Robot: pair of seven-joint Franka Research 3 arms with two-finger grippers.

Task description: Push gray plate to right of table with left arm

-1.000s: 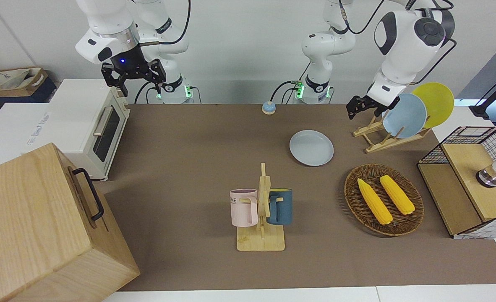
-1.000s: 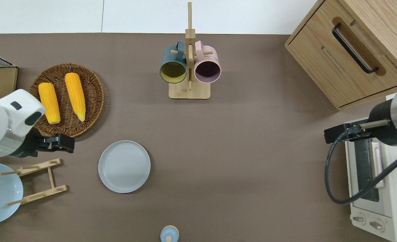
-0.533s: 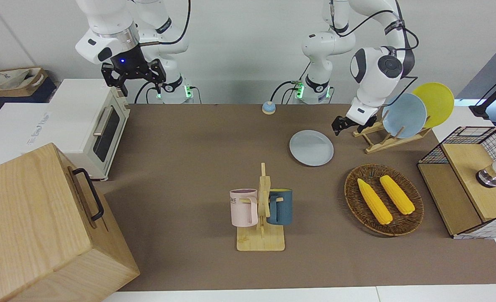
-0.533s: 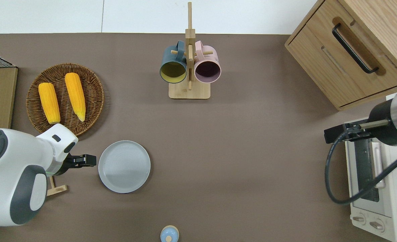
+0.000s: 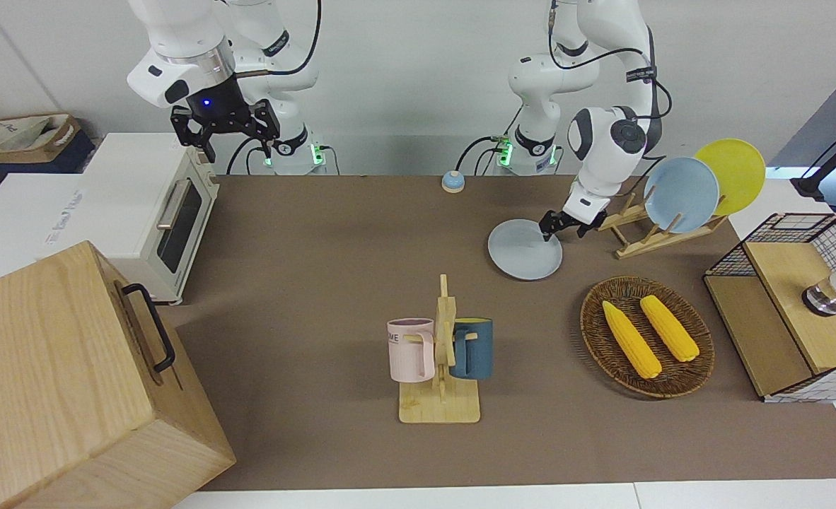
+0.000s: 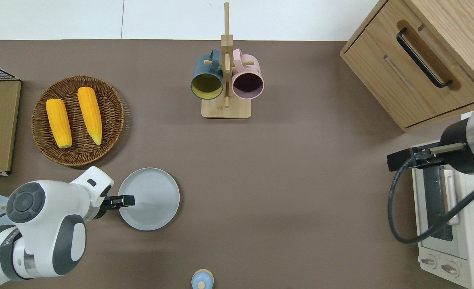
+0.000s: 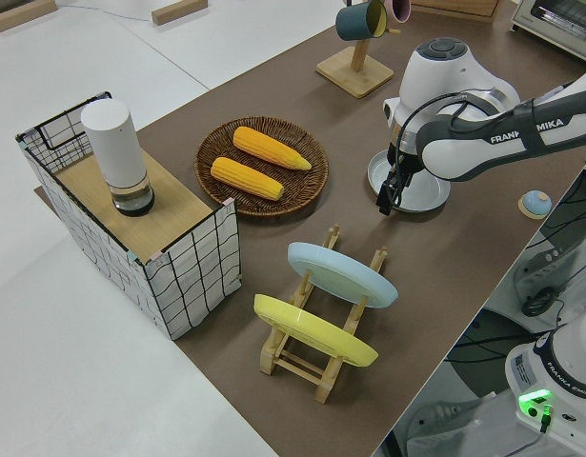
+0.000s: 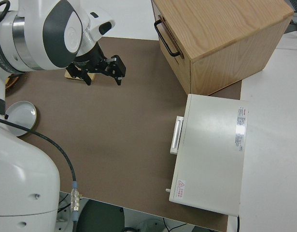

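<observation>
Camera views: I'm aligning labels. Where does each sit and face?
Front: across the table, facing the robots; left gripper at the gray plate.
Overhead: straight down; arms enter from the bottom.
Left side: raised at the table's end, looking along it; left arm shows.
Right side: above the right arm, looking along its reach.
All four show the gray plate.
</observation>
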